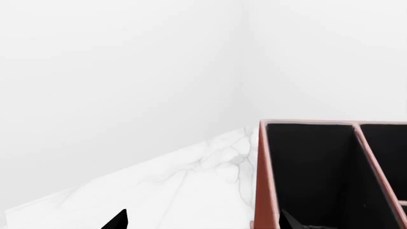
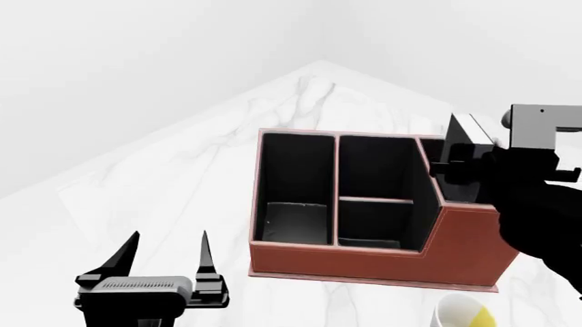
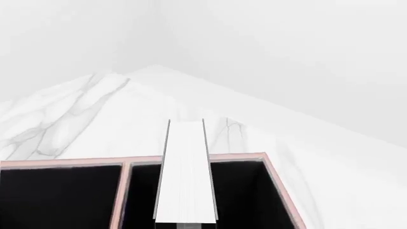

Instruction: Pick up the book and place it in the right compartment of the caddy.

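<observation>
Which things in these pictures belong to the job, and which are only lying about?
Belong to the job:
book, held in the right gripper
caddy
its right compartment

Only lying about:
mug
left gripper, open and idle

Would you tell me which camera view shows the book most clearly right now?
The right wrist view: the book runs down its middle, white page edges facing the camera, over the caddy. The head view shows only a sliver of it beside the right gripper. The left wrist view shows none.

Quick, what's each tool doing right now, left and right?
Left tool: open, holding nothing.
Right tool: shut on the book, above the caddy.
</observation>
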